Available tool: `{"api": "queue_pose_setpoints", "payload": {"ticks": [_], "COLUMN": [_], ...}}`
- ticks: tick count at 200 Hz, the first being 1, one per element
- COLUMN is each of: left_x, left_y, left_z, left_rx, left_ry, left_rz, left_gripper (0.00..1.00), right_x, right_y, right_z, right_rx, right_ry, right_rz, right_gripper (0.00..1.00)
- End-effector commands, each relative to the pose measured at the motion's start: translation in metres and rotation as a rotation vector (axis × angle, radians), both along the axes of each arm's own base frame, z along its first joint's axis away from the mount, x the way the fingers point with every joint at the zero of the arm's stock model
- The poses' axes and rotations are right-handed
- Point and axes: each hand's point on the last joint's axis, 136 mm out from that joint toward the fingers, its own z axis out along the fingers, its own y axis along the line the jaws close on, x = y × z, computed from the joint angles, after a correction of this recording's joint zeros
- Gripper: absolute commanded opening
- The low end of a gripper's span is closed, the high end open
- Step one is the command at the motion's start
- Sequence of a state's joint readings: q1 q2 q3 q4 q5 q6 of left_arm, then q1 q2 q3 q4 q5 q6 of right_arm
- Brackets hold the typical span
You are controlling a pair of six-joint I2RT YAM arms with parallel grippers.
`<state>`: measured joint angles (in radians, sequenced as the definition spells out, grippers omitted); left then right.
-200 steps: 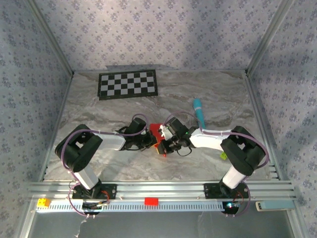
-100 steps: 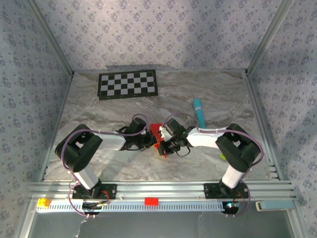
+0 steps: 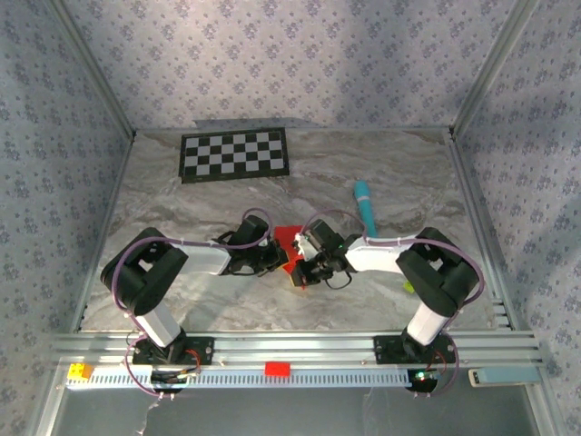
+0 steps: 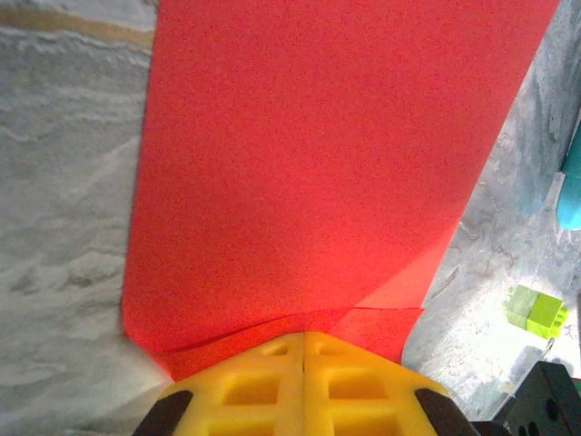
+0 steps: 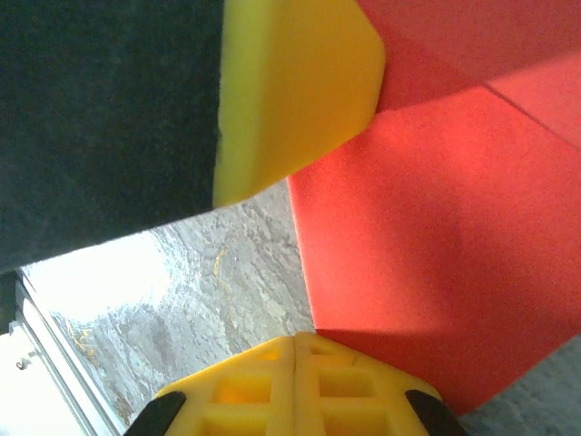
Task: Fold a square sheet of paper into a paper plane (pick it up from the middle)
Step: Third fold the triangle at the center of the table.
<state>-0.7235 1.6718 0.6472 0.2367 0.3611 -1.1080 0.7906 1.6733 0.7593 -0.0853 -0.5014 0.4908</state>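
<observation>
Top external view: right pincer (image 3: 298, 274) has edged toward the front, slightly away from left pincer (image 3: 278, 262), over the square sheet of paper (image 3: 289, 238). Both clench it, likely sharpening a fold.

Even overhead light; wrist views soft, glare bottom left

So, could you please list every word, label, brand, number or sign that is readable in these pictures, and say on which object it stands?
None: no text can be read in these pictures.
The red paper is plain, and the checkerboard bears only black and white squares.
The red block and the yellow block at the near edge are too small to show any marking.
</observation>
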Motion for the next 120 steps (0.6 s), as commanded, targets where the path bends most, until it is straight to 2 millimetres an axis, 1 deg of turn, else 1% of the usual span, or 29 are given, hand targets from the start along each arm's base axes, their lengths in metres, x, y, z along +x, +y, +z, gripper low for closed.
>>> {"api": "queue_pose_setpoints", "payload": {"ticks": [1, 50, 86, 120], "left_x": [-0.015, -0.015, -0.015, -0.015], "left_y": [0.022, 0.023, 0.023, 0.023], "left_z": [-0.031, -0.034, -0.035, -0.036], "left_rx": [0.138, 0.145, 0.144, 0.141], "left_ry": [0.066, 0.076, 0.081, 0.081], "left_rz": [0.011, 0.022, 0.024, 0.028], "left_gripper": [0.0, 0.0, 0.0, 0.0], "right_x": [-0.013, -0.022, -0.034, -0.042], "right_y": [-0.017, -0.026, -0.04, -0.045], "right_z": [-0.007, -0.008, -0.015, -0.009], "right_rx": [-0.045, -0.011, -0.015, 0.011], "right_ry": [0.048, 0.06, 0.083, 0.076], "right_rz": [-0.013, -0.009, -0.006, 0.02], "right_gripper": [0.06, 0.06, 0.06, 0.06]}}
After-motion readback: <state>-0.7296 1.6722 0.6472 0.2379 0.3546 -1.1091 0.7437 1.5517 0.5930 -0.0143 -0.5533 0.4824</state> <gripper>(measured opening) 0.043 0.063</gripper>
